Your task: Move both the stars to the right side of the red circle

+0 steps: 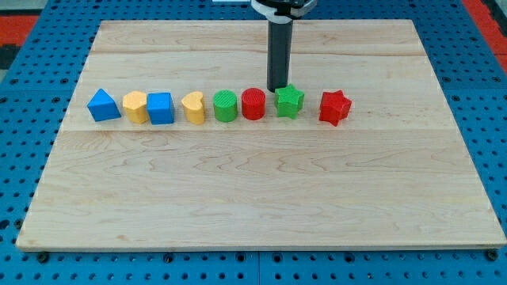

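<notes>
The red circle (253,104) stands in a row of blocks across the board's middle. The green star (290,101) sits just to the view's right of it. The red star (335,108) lies further right, apart from the green star. My tip (277,88) is at the upper left edge of the green star, just behind the gap between it and the red circle, touching or nearly touching the star.
To the view's left of the red circle stand a green circle (226,106), a yellow heart (193,108), a blue cube (160,108), a yellow hexagon (135,106) and a blue triangle (103,105). The wooden board (253,198) has blue pegboard around it.
</notes>
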Tool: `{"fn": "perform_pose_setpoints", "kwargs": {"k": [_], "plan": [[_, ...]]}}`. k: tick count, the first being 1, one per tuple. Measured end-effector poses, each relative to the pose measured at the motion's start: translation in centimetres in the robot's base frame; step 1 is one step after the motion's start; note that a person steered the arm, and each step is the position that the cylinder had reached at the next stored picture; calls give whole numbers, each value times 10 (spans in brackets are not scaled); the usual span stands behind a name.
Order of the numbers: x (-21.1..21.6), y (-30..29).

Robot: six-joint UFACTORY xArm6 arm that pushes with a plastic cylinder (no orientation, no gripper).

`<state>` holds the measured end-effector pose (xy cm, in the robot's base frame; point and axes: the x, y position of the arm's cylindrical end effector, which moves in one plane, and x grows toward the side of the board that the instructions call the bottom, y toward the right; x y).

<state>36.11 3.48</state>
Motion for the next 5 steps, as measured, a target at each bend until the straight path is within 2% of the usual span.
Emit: {"fn": "perform_pose_setpoints", "kwargs": {"k": [5], "plan": [[5,14]]}}
